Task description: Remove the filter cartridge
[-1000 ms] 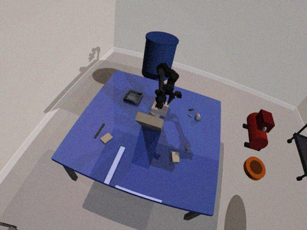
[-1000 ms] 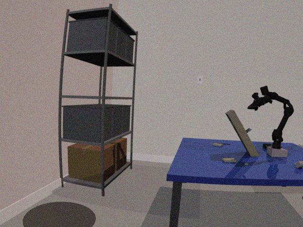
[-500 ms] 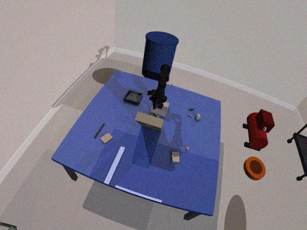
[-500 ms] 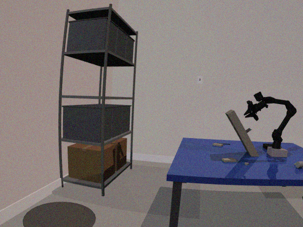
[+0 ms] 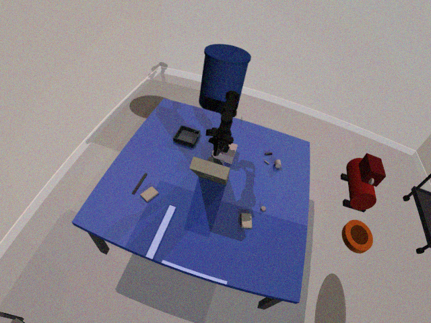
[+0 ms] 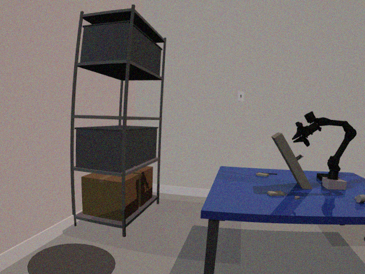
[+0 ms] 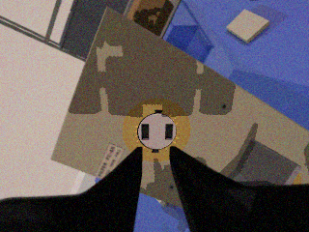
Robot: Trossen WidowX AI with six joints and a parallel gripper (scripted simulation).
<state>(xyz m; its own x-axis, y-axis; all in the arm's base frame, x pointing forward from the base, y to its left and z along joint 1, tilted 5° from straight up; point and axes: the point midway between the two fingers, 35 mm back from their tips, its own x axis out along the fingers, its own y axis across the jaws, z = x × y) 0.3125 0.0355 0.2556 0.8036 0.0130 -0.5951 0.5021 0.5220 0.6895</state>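
Note:
The round pale filter cartridge (image 7: 156,131) sits flush in an orange ring (image 7: 129,131) on the tilted tan service panel (image 7: 145,72) (image 5: 209,169) (image 6: 290,160). Its two dark slots lie side by side on its face. My gripper (image 7: 155,151) (image 5: 218,151) (image 6: 296,138) hovers just in front of the panel and points at the cartridge. Its fingers are narrowly apart with nothing between them, and the tips are short of the face. The dark tray (image 5: 182,142) stands on the blue table (image 5: 271,250) behind and to the left of the panel.
Small tan blocks (image 5: 149,193) (image 5: 246,220) (image 7: 247,25), a dark stick (image 5: 139,183), a pebble (image 5: 277,163) and white strips (image 5: 160,231) lie on the table. A blue barrel (image 5: 224,75) stands behind the table. A metal shelf (image 6: 117,117) stands by the wall.

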